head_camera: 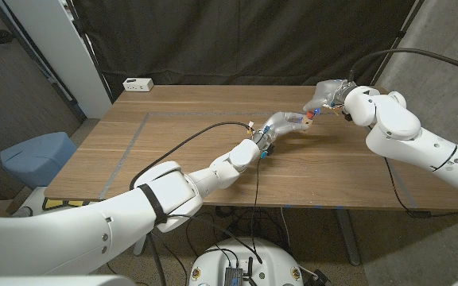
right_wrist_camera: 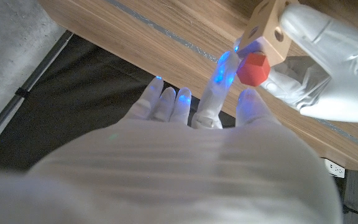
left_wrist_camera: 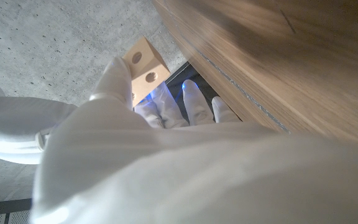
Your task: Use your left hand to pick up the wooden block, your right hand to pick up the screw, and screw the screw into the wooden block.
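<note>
Right hand (right_wrist_camera: 216,106) fingers pinch the red screw (right_wrist_camera: 252,68) against the left-held wooden block (right_wrist_camera: 271,28).

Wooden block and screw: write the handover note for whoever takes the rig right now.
Left hand: holds the wooden block up over the table.
Right hand: pinches the red-headed screw, its head right against the block's holed face.
Done: both things are picked up and brought together.
Left: whether the screw has entered a hole cannot be told; turn it in fully.
</note>
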Action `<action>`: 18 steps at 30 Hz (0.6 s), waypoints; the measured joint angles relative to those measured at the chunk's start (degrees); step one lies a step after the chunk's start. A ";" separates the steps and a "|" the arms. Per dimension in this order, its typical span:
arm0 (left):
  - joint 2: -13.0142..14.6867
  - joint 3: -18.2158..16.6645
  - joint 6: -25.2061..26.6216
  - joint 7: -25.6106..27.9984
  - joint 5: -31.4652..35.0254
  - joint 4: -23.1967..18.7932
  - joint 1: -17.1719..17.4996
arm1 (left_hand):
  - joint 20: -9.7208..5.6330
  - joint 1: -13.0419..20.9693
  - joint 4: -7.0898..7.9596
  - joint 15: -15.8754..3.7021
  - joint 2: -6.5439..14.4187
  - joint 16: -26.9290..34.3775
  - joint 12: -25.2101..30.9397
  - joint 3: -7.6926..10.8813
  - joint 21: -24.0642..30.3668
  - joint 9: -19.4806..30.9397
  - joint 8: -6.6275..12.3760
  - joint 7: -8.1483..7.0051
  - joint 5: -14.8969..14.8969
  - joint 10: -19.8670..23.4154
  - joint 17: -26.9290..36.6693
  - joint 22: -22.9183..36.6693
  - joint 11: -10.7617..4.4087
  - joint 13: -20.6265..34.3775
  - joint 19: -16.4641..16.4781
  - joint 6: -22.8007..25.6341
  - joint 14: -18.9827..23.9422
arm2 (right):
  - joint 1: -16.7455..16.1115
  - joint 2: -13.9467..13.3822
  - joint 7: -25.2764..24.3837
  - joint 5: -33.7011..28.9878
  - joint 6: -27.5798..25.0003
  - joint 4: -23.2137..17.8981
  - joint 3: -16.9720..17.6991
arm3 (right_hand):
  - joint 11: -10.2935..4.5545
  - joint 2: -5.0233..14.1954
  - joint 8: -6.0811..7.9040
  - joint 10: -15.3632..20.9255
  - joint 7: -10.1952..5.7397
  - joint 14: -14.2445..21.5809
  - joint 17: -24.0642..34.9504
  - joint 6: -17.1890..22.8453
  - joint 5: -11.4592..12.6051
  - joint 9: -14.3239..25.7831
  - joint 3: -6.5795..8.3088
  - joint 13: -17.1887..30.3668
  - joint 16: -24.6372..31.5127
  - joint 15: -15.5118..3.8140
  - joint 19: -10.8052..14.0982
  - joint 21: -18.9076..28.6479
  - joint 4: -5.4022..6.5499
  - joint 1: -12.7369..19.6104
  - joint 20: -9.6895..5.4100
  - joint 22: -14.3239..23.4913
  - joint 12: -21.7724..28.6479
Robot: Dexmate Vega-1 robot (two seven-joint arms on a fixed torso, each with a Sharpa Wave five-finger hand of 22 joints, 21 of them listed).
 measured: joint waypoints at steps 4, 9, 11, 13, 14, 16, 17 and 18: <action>0.01 0.00 -0.09 0.06 0.05 -0.02 0.05 | 0.00 0.00 0.00 0.00 0.00 0.00 0.00 0.00 0.00 0.01 0.00 0.00 0.00 0.00 0.00 0.00 0.00 -0.01 0.00 0.00 0.00 | -0.20 0.00 -0.09 -0.22 -0.16 -0.15 0.00 | 0.42 -0.37 -1.27 0.01 0.56 0.00 -0.06 -1.39 0.00 0.00 -0.84 0.00 -0.24 0.00 0.00 -0.26 0.83 -2.29 0.00 0.00 0.00; 0.02 0.00 -0.22 0.15 0.13 -0.04 0.09 | 0.00 0.00 0.00 0.00 0.00 0.00 0.00 0.00 0.00 0.03 0.00 -0.01 0.00 0.00 0.00 0.00 0.00 -0.02 0.00 -0.01 0.00 | -0.41 -0.22 -0.01 -0.26 -0.22 -0.44 0.32 | 1.47 -0.69 -2.77 -0.86 0.82 -0.25 -0.27 -3.99 0.00 0.00 -1.52 -0.27 -0.72 0.24 -0.34 -0.47 1.09 -3.92 0.34 0.00 -0.91; 0.03 0.00 -0.24 0.15 0.15 -0.05 0.10 | 0.00 0.00 0.00 0.00 0.00 0.00 0.00 0.00 0.00 0.04 0.00 -0.01 0.00 0.00 0.00 0.00 0.00 -0.02 0.00 -0.01 0.00 | -0.53 -0.32 0.09 -0.26 -0.26 -0.56 0.47 | 1.86 -1.01 -3.46 -1.26 1.06 -0.23 -0.27 -5.19 0.00 0.00 -1.72 -0.26 -0.72 0.22 -0.34 -0.47 1.24 -4.26 0.34 0.00 -1.15; 0.03 0.00 -0.25 0.16 0.17 -0.05 0.11 | 0.00 0.00 0.00 0.00 0.00 0.00 -0.01 0.00 0.00 0.05 0.00 -0.01 0.00 0.00 0.00 0.00 0.00 -0.02 0.00 -0.01 0.00 | -0.66 -0.45 0.23 -0.12 -0.33 -0.72 0.72 | 2.15 -1.12 -3.87 -1.55 1.24 -0.23 -0.27 -5.97 0.00 0.00 -1.97 -0.26 -1.08 0.22 -0.34 -0.47 1.11 -4.83 0.33 0.00 -1.35; 0.02 0.00 -0.25 0.16 0.17 -0.06 0.11 | 0.00 0.00 0.00 0.00 0.00 0.00 -0.01 0.00 0.00 0.05 0.00 -0.01 0.00 0.00 0.00 0.00 -0.01 -0.02 0.00 -0.02 0.00 | -0.67 -0.47 0.28 0.01 -0.33 -0.74 0.75 | 2.27 -1.18 -4.04 -1.67 1.54 -0.23 -0.27 -6.34 0.00 0.00 -2.13 -0.26 -1.11 0.22 -0.34 -0.47 1.26 -4.89 0.33 0.00 -1.34; 0.03 0.00 -0.26 0.17 0.20 -0.06 0.11 | 0.00 0.00 0.00 0.00 0.00 0.00 -0.02 0.00 0.00 0.05 0.00 -0.02 -0.01 0.00 0.00 0.00 -0.01 -0.02 0.00 -0.02 0.00 | -0.73 -0.56 0.35 0.22 -0.34 -0.83 0.88 | 2.80 -1.38 -4.85 -1.77 1.84 -0.23 -0.50 -7.84 0.00 0.02 -2.30 -0.26 -1.11 0.22 -0.34 -0.47 1.42 -5.54 0.33 0.00 -1.64; 0.02 0.00 -0.26 0.18 0.22 -0.07 0.11 | 0.00 0.00 0.00 0.00 0.00 0.00 -0.02 0.00 0.00 0.05 0.00 -0.02 -0.01 0.00 0.00 0.00 -0.01 -0.01 0.00 -0.02 0.00 | -0.84 -0.72 0.44 0.41 -0.34 -1.00 1.12 | 3.10 -1.57 -5.33 -2.08 1.92 -0.25 -0.53 -8.78 0.00 0.08 -2.33 -0.26 -1.42 0.19 -0.34 -0.47 1.39 -5.93 0.33 0.00 -1.79; 0.02 0.00 -0.26 0.18 0.23 -0.08 0.11 | 0.00 0.00 0.00 0.00 0.00 0.00 -0.02 0.00 0.00 0.05 0.00 -0.02 -0.01 0.00 -0.01 0.00 0.00 -0.01 0.00 -0.02 0.00 | -0.86 -0.76 0.48 0.52 -0.34 -1.05 1.16 | 3.42 -1.37 -5.85 -2.40 1.89 -0.46 -0.53 -9.64 0.00 0.13 -2.51 -0.26 -1.69 0.17 -0.55 -0.47 1.21 -6.28 0.54 0.00 -1.86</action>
